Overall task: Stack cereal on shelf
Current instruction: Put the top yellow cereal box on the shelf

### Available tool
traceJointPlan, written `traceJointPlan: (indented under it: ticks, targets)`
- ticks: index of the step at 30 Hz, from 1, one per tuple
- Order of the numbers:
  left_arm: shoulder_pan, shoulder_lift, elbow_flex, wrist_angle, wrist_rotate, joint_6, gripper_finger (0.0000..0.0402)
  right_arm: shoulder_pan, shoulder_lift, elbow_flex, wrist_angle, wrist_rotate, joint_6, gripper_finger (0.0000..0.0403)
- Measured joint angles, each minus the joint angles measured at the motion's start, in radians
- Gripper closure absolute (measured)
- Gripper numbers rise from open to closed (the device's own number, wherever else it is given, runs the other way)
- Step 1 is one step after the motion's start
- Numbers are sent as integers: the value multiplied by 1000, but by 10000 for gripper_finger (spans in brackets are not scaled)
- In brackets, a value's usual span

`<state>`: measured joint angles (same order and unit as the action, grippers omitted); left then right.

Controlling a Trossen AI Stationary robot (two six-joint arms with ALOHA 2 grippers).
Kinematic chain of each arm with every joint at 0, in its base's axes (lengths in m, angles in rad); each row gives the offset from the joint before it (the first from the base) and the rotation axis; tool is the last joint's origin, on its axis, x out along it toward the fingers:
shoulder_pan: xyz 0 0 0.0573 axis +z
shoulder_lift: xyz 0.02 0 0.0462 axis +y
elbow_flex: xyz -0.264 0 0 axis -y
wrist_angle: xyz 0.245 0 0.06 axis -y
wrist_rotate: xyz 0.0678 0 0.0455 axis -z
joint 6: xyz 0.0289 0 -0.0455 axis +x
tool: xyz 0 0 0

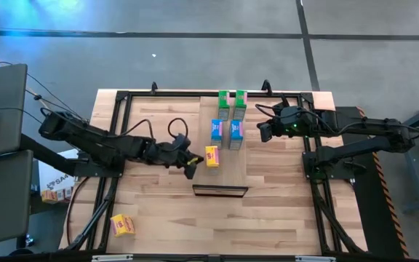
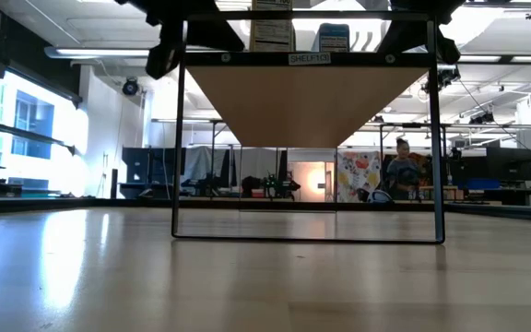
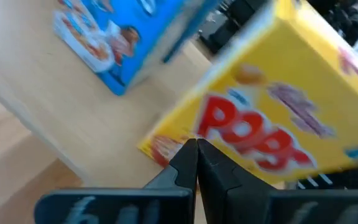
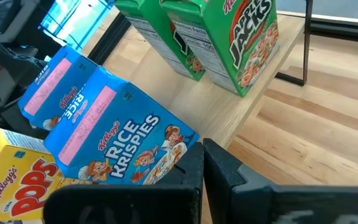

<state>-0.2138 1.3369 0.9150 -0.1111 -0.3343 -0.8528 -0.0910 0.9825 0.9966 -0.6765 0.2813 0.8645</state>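
Note:
The shelf (image 1: 231, 173) is a pale wood panel on a black frame, seen from below in the low view (image 2: 307, 101). Five cereal boxes stand on it: two green (image 1: 231, 104) (image 4: 229, 37) at the far end, two blue (image 1: 226, 130) (image 4: 114, 134) in the middle and one yellow (image 1: 212, 156) (image 3: 272, 118) nearer. A second yellow box (image 1: 122, 225) lies flat on the table near the near-left corner. My left gripper (image 1: 191, 167) (image 3: 196, 155) is shut, just left of the yellow box on the shelf. My right gripper (image 1: 262, 132) (image 4: 202, 155) is shut, just right of the blue boxes. My left gripper points its shut fingertips (image 3: 188, 158) from the table's left at the lower edge of the yellow box's printed front (image 3: 185, 140); I cannot tell whether they touch it. My right gripper points its shut fingertips (image 4: 191, 163) from the table's right at a blue box's lower corner (image 4: 188, 138); I cannot tell whether they touch it.
The shelf's black frame legs (image 2: 181, 138) stand on the butcher-block table (image 1: 282, 211). A small white label sits on the rim at the shelf's near end. Cables trail along the left arm (image 1: 86, 135). A person (image 2: 401, 171) shows far off in the room.

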Motion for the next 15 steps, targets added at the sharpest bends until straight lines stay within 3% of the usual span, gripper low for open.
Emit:
traceJointPlan:
  ticks: [15]
  targets:
    - [62, 0, 0, 6, 74, 52, 401, 0, 0, 0, 1, 0, 17, 403]
